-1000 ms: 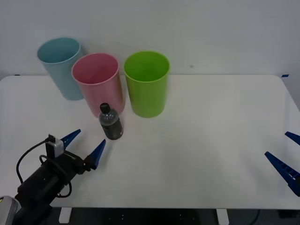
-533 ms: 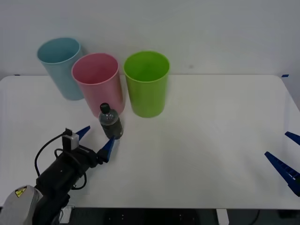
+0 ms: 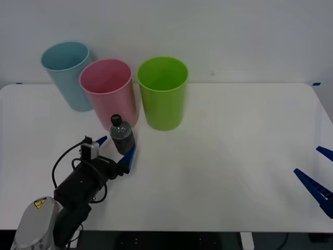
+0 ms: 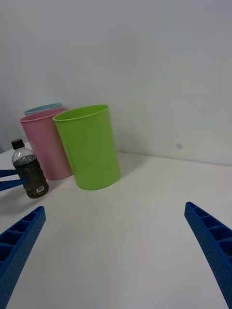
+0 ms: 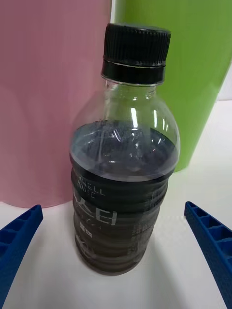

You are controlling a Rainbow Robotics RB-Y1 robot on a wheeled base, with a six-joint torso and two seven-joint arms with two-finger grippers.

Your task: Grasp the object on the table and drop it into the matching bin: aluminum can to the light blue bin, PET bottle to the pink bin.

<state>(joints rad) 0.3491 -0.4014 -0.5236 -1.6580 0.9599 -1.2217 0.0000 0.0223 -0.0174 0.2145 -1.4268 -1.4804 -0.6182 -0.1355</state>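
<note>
Jaws of the left gripper stand open on both sides of the upright bottle, just before the pink bin; right gripper waits open, far away.

Bright, even light; soft shadows on the table; views sharp.

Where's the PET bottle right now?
In the front view the PET bottle stands upright on the table's left, just before the pink bin, between the open left gripper's fingers.
</note>
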